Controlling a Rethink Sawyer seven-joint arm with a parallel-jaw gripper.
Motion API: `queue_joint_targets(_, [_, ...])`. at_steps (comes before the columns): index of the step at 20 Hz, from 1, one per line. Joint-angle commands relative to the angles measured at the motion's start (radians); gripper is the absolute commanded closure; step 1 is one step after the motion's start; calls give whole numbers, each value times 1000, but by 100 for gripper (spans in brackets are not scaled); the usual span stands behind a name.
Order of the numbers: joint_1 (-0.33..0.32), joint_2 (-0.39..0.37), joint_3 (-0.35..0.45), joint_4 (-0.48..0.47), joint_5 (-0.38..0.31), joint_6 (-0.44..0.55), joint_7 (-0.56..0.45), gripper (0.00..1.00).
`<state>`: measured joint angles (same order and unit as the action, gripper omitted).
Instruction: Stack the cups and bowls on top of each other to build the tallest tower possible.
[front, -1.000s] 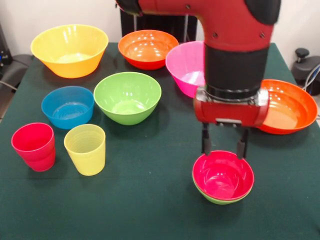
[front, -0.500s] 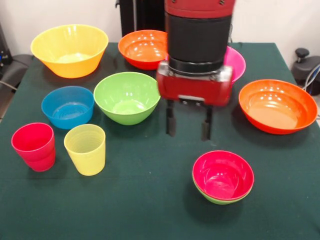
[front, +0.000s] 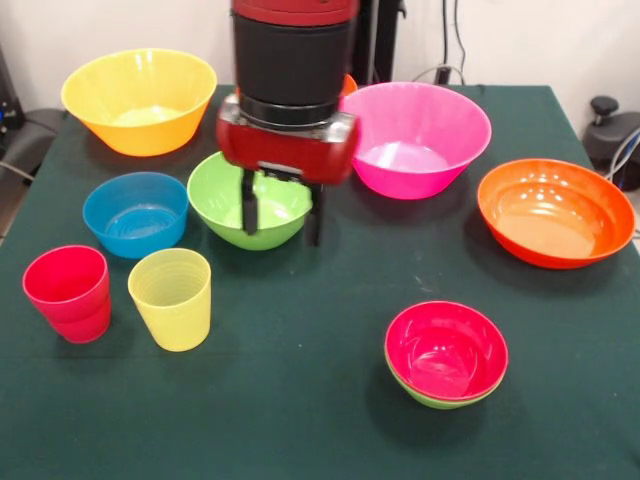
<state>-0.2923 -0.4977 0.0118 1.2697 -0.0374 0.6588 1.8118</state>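
Red and black arm's gripper (front: 281, 214): fingers spread apart, holding nothing, hanging over the near rim of the glossy green plastic bowl (front: 225, 195). Tower (front: 446, 355): red plastic bowl nested in a small light-green bowl, front right on the green table (front: 300, 400). Blue bowl (front: 135, 213), ribbed red tumbler (front: 68, 292) and translucent yellow tumbler (front: 171, 298) at left. Pink bowl (front: 415, 138), orange bowl (front: 555, 211) and yellow-orange bowl (front: 139, 100) stand apart, farther back.

Glossy plastic bowls (front: 555, 212) and ribbed cups (front: 171, 298) on matt green cloth (front: 300, 400).

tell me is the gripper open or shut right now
Open: the gripper hangs at the green bowl with its two fingers apart, holding nothing.
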Motion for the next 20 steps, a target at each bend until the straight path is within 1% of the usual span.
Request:
queue_joint_targets(1, [-58,11,113,172,-133,-18,-195,0])
queue_joint_targets(8, [-129,-3,163,225,-179,-33,-207,0])
queue_joint_targets(17, [-184,-16,201,272,-248,-53,-184,0])
queue_joint_targets(20, [-201,-15,211,275,-268,-60,-178,0])
